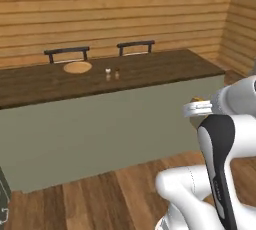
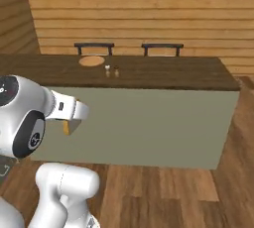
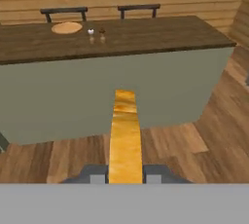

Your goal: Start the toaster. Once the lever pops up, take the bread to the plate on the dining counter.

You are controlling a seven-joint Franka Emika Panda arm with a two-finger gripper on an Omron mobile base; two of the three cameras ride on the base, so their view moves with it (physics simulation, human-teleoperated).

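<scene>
- Bread first, hand view: the golden-tan toasted slice of bread (image 3: 125, 138) is seen edge-on, sticking straight out ahead from between the two small dark finger tips of the gripper (image 3: 125, 178). So the gripper is pinching the bread, with the slice's long axis pointing forward at the counter. Across the floor is the long dark brown wood-grain dining counter (image 3: 146, 35) on its grey-green base. The round flat light-brown wooden plate (image 3: 67, 28) sits on it up and to the left of the bread's line. Two tiny shakers (image 3: 96, 33), one white and one dark, stand just beside the plate.
- Left base view: same dining counter (image 1: 150, 69), with the plate (image 1: 77, 67) toward its far left edge. Two black-framed chairs (image 1: 66, 53) stand behind it. The white arm comes up at the lower right, and a sliver of bread (image 1: 197, 99) peeks over the wrist, well apart from the plate.
- Right base view: plate (image 2: 92, 61) is near the far edge of the counter (image 2: 163, 73). A bit of the bread (image 2: 66, 127) hangs below the white wrist at left, lower in the picture than the countertop.
- My read: toasting's done and this is the carry leg. The plate lies ahead-left and lower than the bread, so the next move needs closing in and a leftward swing.
</scene>
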